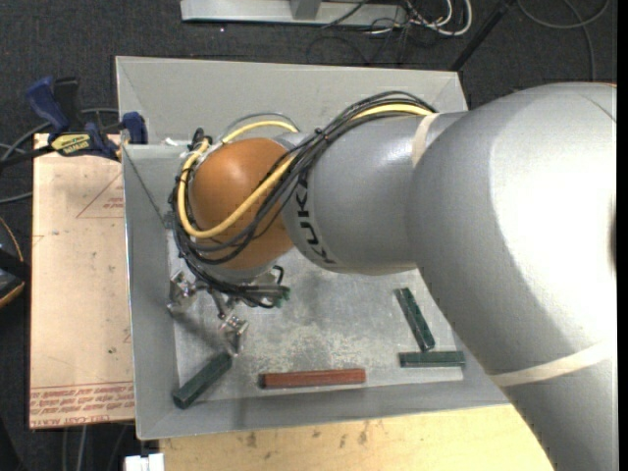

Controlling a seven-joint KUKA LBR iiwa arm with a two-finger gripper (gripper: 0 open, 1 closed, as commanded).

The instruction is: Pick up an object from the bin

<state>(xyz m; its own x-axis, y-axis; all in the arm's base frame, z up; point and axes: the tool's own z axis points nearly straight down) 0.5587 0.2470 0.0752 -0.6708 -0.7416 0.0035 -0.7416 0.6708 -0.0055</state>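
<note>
My gripper (207, 316) hangs over the left part of the bin, below the arm's orange cover. Its two metal fingertips (234, 334) stand apart, open, with bare bin floor between them. Just below and left of the fingertips a dark green bar (201, 379) lies slanted near the bin's front left corner, apart from the fingers. To its right a red-brown bar (312, 378) lies flat along the front wall.
Two more dark green bars lie at the right: one slanted (414, 318), one flat (432, 359) near the front wall. A small green piece (274, 296) shows under the cover's lower edge. The arm spans the bin from the right and hides its back half.
</note>
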